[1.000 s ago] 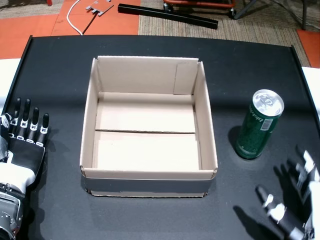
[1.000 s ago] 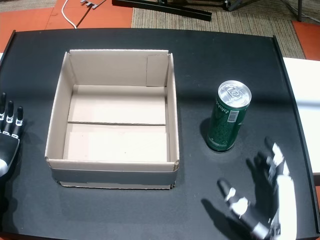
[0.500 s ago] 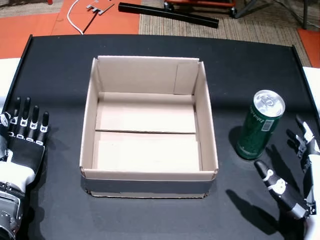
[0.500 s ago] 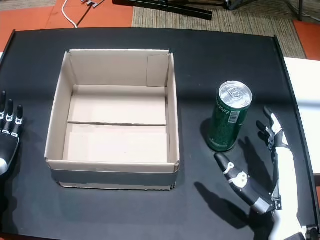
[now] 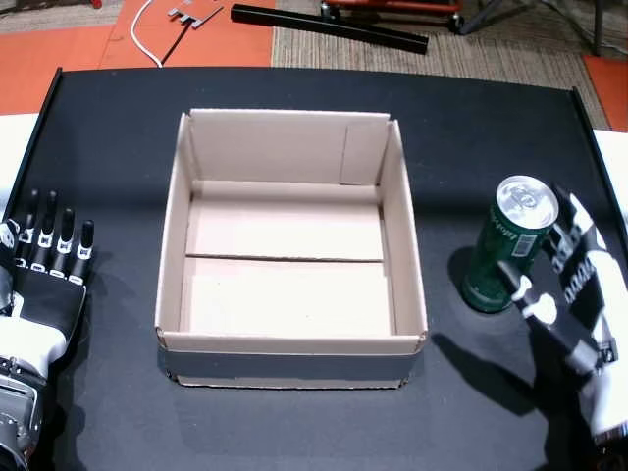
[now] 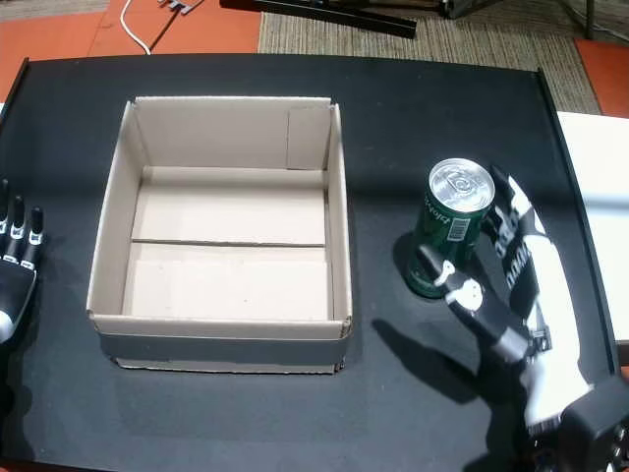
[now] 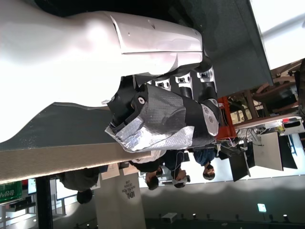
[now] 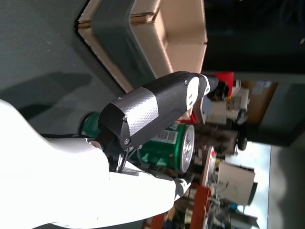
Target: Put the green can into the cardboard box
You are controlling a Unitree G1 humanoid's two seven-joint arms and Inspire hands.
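Nearest the robot, the left robot hand (image 5: 44,285) lies flat on the black desk (image 5: 118,137) with its fingers straight and apart, holding nothing, while the right robot hand (image 5: 574,294) is spread open around the green can (image 5: 508,245), thumb on the near side and fingers on the far side; whether they touch it I cannot tell. The can stands upright just right of the cardboard box (image 5: 291,245), which sits open in the middle of the desk. Beyond the desk's far edge lie an orange floor and a woven rug (image 5: 392,54).
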